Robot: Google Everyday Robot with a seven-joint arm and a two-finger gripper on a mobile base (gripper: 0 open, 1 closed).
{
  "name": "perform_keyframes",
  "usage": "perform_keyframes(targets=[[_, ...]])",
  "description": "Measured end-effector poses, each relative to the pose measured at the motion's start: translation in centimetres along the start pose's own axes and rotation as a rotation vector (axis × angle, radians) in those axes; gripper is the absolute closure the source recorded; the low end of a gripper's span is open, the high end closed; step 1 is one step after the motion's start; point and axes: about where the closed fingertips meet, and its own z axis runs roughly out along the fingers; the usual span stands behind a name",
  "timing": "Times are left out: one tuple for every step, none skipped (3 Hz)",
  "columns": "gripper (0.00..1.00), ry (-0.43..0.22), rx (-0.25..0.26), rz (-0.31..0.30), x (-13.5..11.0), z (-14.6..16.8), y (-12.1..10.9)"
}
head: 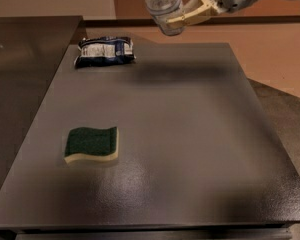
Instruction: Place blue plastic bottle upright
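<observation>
One blue plastic bottle [163, 6] hangs in the air at the top of the view, above the far edge of the dark surface [190, 134] and a little right of that edge's middle; it touches nothing below it; it stands close to upright with its rounded base lowest, while its upper end is cut off by the top of the view, so the cap cannot be seen; one gripper [182, 15] reaches in from the upper right, and its pale beige jaws are clenched on the bottle's lower side; a soft shadow lies on the surface beneath the bottle, near the far edge; one dark blue crinkled snack packet [105, 51] lies flat by the far left corner, well apart from the bottle; one sponge [91, 144], green on top with a yellow underside, lies flat near the left edge, toward the near half of the surface, well apart from the packet; a second dark counter [20, 84] adjoins the left edge; tan floor [275, 54] shows beyond the right edge.
</observation>
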Motion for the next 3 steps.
perform_keyframes(targets=[[1.00, -0.092, -0.036, 0.061, -2.1, 1.0, 1.5], [1.00, -0.169, -0.085, 0.117, -3.7, 2.8, 3.6], [1.00, -0.222, -0.130, 0.160, -4.7, 4.1, 5.6]])
